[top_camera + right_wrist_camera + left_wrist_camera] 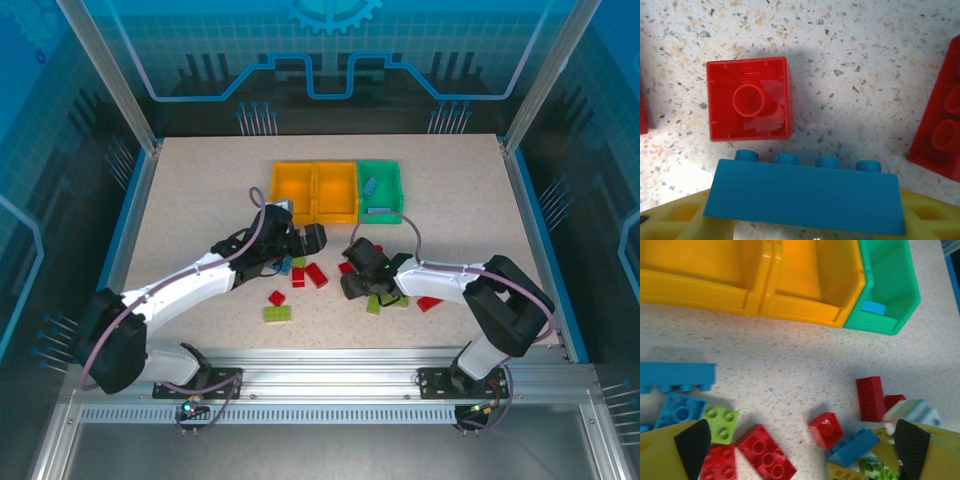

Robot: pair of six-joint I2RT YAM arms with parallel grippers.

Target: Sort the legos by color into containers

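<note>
The right gripper (358, 278) is hiding whatever lies under it from above; its wrist camera is showing cut-off yellow fingers (932, 220) flanking a long blue brick (805, 197), and I cannot tell if they're clamping it. The green bin (392, 190), beside 2 orange bins (295, 185), is holding 2 blue bricks (371, 187). The left gripper (300, 240) is hanging wide open over loose legos (305, 275).

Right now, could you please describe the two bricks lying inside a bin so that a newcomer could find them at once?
At the far side of the speckled table stand three open plastic bins in a row, two orange-yellow bins and a green bin at the right end. On its floor lies a small light blue studded brick. Another blue brick lies farther back in the green bin. All the other bricks are outside the bins.
</note>
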